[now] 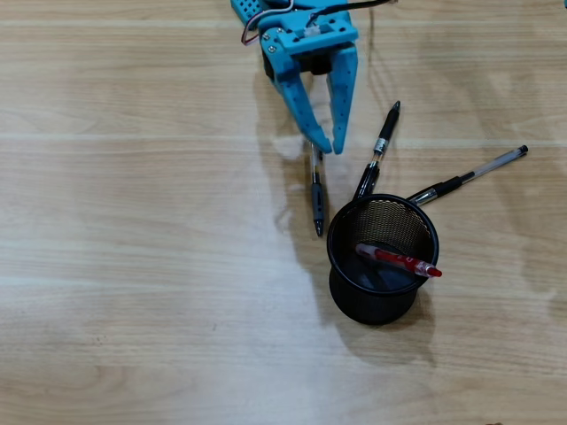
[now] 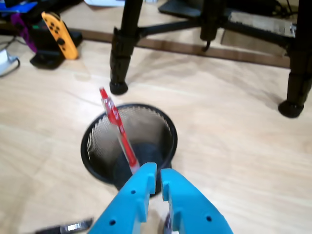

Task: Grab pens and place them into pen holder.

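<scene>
One red pen (image 1: 399, 261) is sitting in the pen holder (image 1: 341, 266). Three pens are lying on the bench (image 1: 133, 266). The hand (image 1: 326, 146) is pinching narrowly above the black pen (image 1: 317, 199).

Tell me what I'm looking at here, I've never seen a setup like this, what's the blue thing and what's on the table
The blue thing is a small robot arm's gripper, two fingers that pinch like tongs. One picture looks straight down from above. The other comes from a camera riding on the arm's wrist, so the blue fingers poke in from its bottom edge.

On the wooden table stands a black mesh pen holder with a red pen already leaning inside. Three more pens lie beside it in the overhead view: a black pen with its top end at the fingertips, a grey pen and a clear pen.

The fingers are nearly together above the black pen's end, but whether they actually grip it I cannot tell.
</scene>
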`<state>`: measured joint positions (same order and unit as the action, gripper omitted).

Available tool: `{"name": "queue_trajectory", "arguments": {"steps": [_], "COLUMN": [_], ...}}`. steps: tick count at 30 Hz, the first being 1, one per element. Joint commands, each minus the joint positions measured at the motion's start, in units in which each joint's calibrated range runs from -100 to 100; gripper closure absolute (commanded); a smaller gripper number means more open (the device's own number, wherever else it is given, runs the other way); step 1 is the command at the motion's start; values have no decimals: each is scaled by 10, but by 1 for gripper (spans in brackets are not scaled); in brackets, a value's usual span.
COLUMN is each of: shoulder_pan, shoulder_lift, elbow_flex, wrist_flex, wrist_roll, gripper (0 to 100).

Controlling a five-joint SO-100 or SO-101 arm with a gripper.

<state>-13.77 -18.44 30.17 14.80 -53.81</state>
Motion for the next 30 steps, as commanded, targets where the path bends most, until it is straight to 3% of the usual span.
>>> {"name": "queue_trajectory", "arguments": {"steps": [1, 12, 17, 21, 30], "shoulder_pan": [16, 20, -11, -19, -29], "shoulder_lift": [-68, -107, -54, 26, 147], "elbow_flex": [13, -137, -217, -288, -313], "wrist_flex": [56, 428, 562, 608, 601], "wrist_roll": [27, 26, -21, -24, -28], "gripper": [98, 98, 98, 97, 97]}}
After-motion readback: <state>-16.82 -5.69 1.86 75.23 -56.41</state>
